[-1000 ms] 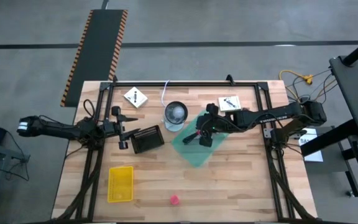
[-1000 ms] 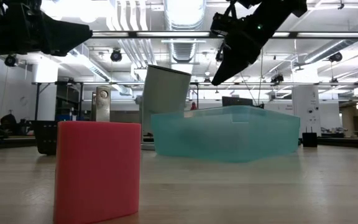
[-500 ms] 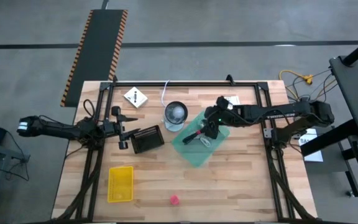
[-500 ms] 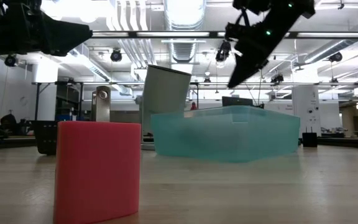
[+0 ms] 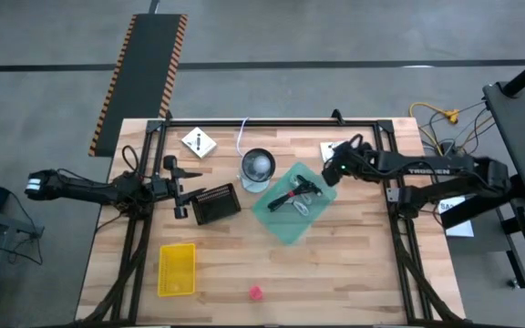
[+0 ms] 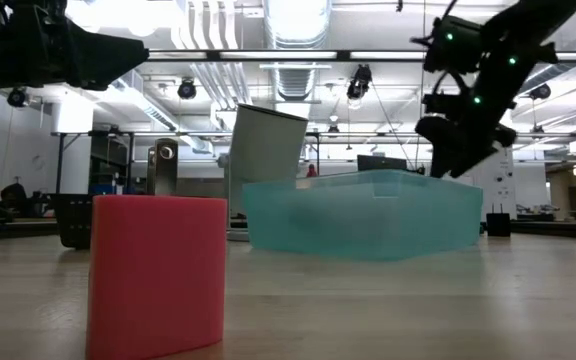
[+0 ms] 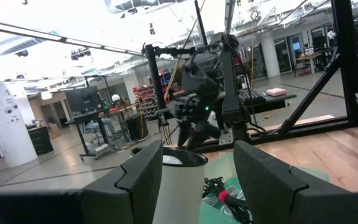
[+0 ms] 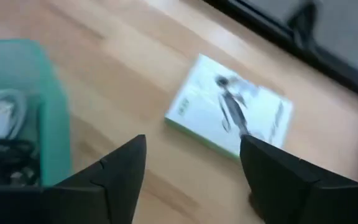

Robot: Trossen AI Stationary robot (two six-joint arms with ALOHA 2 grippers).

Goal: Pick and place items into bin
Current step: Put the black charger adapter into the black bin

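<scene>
We see the right claw (image 5: 333,170) hanging in the air near the far right corner of the tabletop (image 5: 354,273), just past the right rim of the teal bin (image 5: 283,228). Its fingers (image 8: 114,177) are spread apart and hold nothing. Straight ahead of them, flat on the wood, lies a white square packet (image 8: 230,113) with black marks, close to the far edge. In the high view this packet (image 5: 334,148) is partly hidden under the arm.

The bin sits around the middle of the tabletop, turned at an angle. Inside it we make out a dark thin cable (image 7: 215,185) bundled with a red tie and a white coiled cable (image 8: 0,115).

A second white packet (image 5: 198,142) lies near the far edge toward the left, and a loose white cable (image 5: 241,139) is also near the far edge, just behind the round lamp (image 5: 258,168), which stands just beside the bin's far left corner.

A tiny pink object (image 5: 256,292) rests close to the near edge, well apart from the bin. A yellow basket (image 5: 177,269) lies toward the near left corner, and a black basket (image 5: 213,204) sits left of the bin.

The left claw (image 5: 179,183) hovers at the left edge, beside the black basket, its fingers (image 7: 135,183) parted and empty.
</scene>
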